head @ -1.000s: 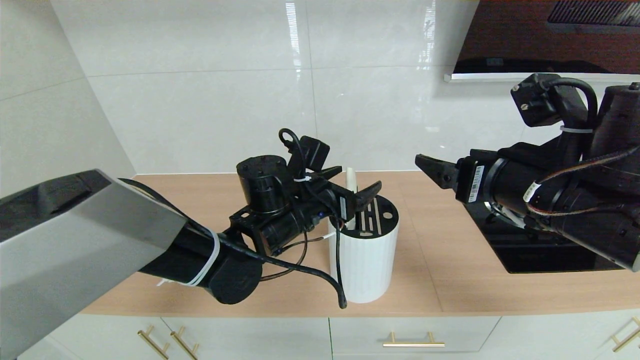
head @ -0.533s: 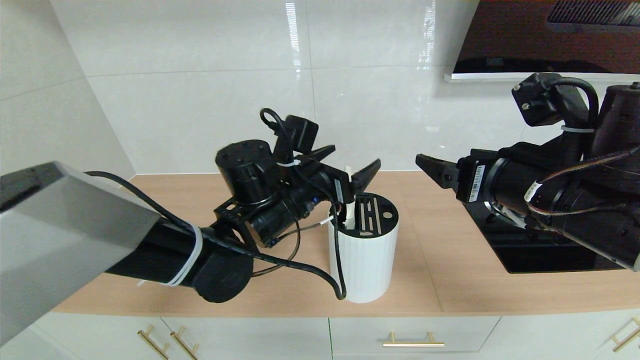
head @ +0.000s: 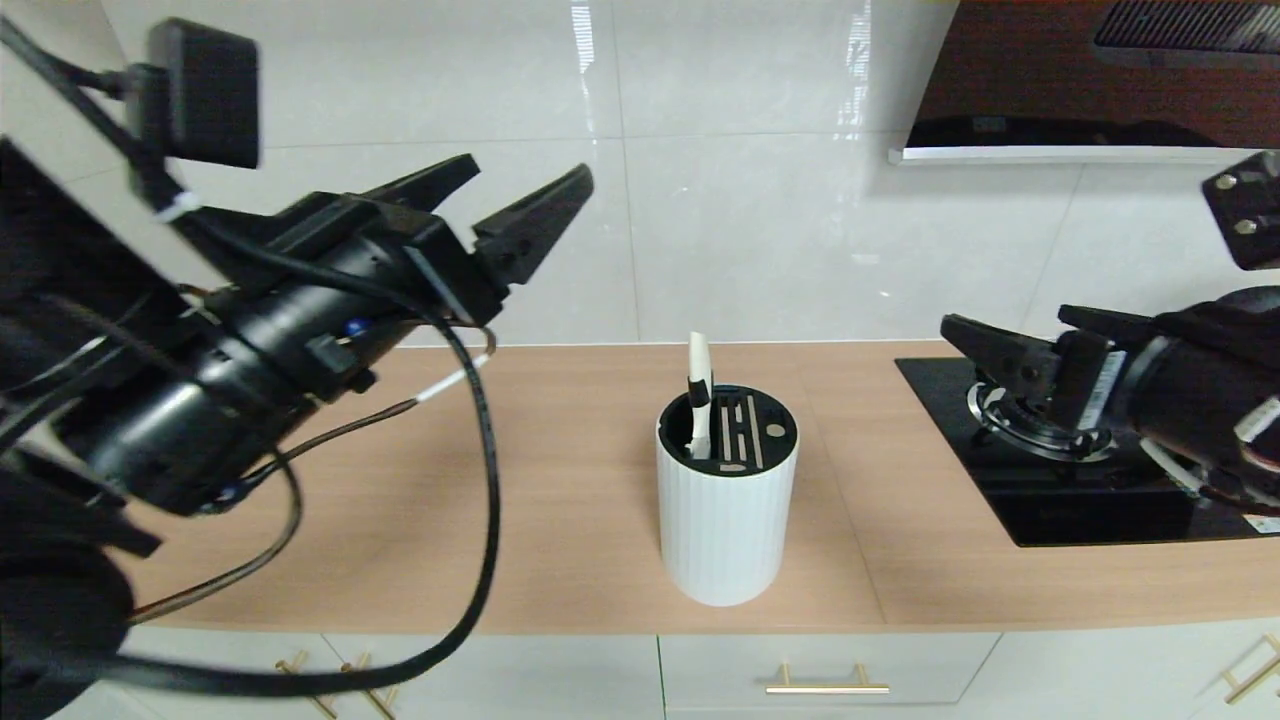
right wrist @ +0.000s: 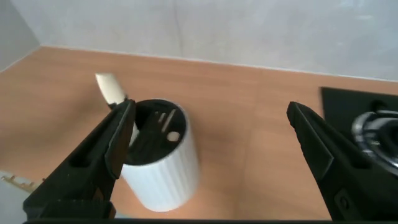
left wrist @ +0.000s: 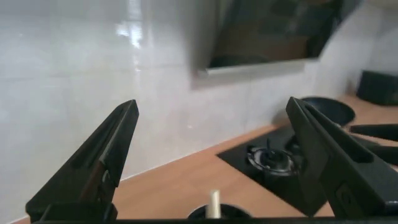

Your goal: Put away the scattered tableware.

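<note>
You have one white-handled utensil point(head: 699, 372) standing in the holder point(head: 727, 520), handle up and almost upright. It sits in the slots on the left part of the holder's black top. The holder is a white ribbed cylinder, upright on the wooden counter point(head: 560, 480), near the counter's front edge.

Your left gripper point(head: 528, 168) hangs high up and well to the left of the holder, clear of it. Its fingers are spread wide with nothing between them, and they point toward the tiled wall point(head: 760, 230) behind the holder.

Your right gripper point(head: 1003, 320) is off to the right of the holder, about level with the utensil's handle. Its fingers are wide apart and it carries nothing. It hovers above the black hob point(head: 1040, 515), which lies flat in the counter well to the right of the holder, with a metal burner ring point(head: 1010, 425) under the fingertips.

Below the holder, a drawer front has a gold handle point(head: 826, 688).
</note>
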Robot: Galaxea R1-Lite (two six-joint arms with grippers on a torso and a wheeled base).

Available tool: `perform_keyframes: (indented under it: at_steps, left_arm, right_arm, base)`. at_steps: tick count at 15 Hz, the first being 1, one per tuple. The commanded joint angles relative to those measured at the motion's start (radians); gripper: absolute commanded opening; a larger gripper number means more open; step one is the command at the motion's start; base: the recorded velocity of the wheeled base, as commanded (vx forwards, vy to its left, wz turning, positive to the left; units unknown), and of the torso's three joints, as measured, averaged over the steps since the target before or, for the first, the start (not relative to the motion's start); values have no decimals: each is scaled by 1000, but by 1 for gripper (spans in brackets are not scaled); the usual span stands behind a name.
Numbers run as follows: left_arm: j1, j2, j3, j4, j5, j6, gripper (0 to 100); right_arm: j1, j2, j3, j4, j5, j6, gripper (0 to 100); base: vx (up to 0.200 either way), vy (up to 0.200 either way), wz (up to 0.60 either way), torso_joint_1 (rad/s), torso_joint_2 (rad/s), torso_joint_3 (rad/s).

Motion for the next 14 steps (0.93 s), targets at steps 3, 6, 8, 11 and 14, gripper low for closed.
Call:
perform_keyframes:
  at_steps: [3,6,8,11,14]
  left_arm:
    - [167,-634,221,444,3,-67,100]
    - [184,-938,199,826,2,-90,100]
    - [245,-1076,202,970,-4,-122,100]
    - [307,-1212,213,1102,-32,-129,100]
    - [342,-1334,215,1184,-32,-129,100]
  right_arm:
    - [-240,-535,286,30,93,-73,100]
    - [-300,-770,277,273,91,-119,100]
    - [-360,-888,275,426,90,-133,100]
    - [-432,-1066,278,556,77,-173,100]
    - [-444,-1189,281,670,57,-216,100]
  base:
    - [0,0,0,0,0,0]
    - [0,0,0,0,0,0]
    - [0,0,0,0,0,0]
    - [0,0,0,0,0,0]
    - [0,0,0,0,0,0]
